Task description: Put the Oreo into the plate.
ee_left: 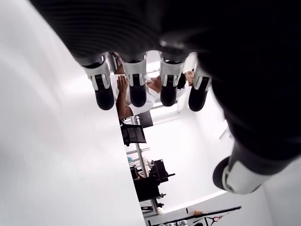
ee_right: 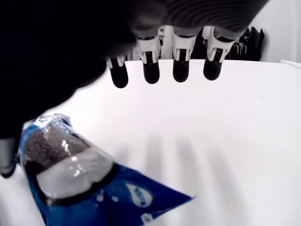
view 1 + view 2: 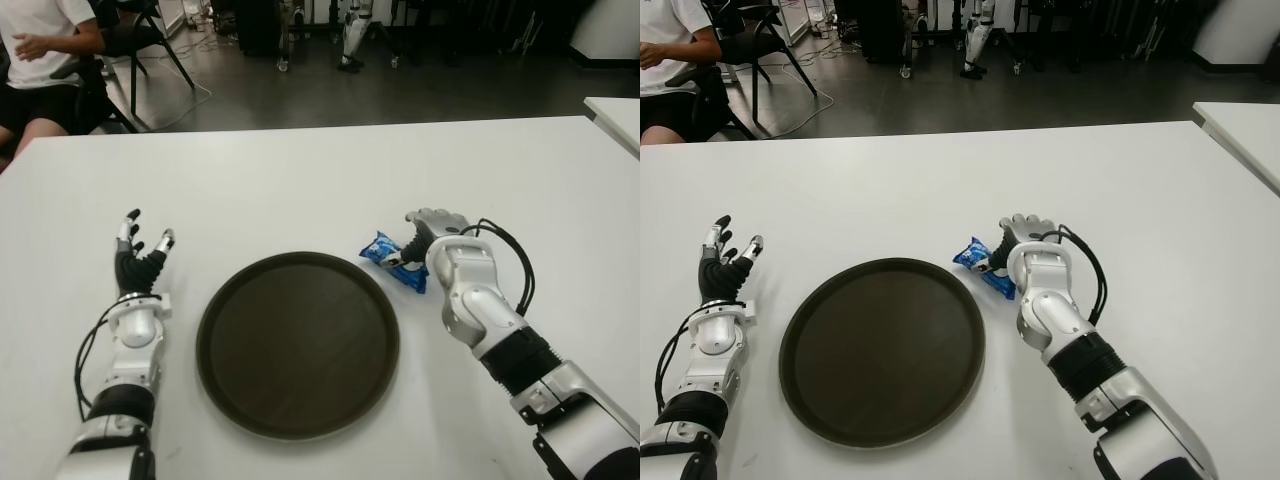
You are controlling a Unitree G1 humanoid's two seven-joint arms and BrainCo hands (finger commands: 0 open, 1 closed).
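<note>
Right now my right hand point(image 3: 432, 232) sits over the table point(image 3: 300, 190) just to the right of the plate point(image 3: 298, 342), fingers extended and loose, gripping nothing; the wrist view shows four fingertips point(image 2: 151, 73) hanging above bare white surface. Oreo point(image 3: 393, 261): a blue packet lying flat on the table, just beside the plate's upper right rim, not on it, and at the thumb side of my right hand. From the head views I cannot tell whether the thumb touches the wrapper. In the right wrist view the packet point(image 2: 80, 179) lies below and to the side of the fingertips, apart from them. Plate is round, dark, with a low rim. My left hand point(image 3: 138, 260) shows to the left of the plate, well apart from it, fingers spread upward and holding nothing. Open white tabletop beyond the plate and to my right, out to the far edge. Another table's corner point(image 3: 615, 115) at far right. A seated person point(image 3: 40, 55) past the far left corner
</note>
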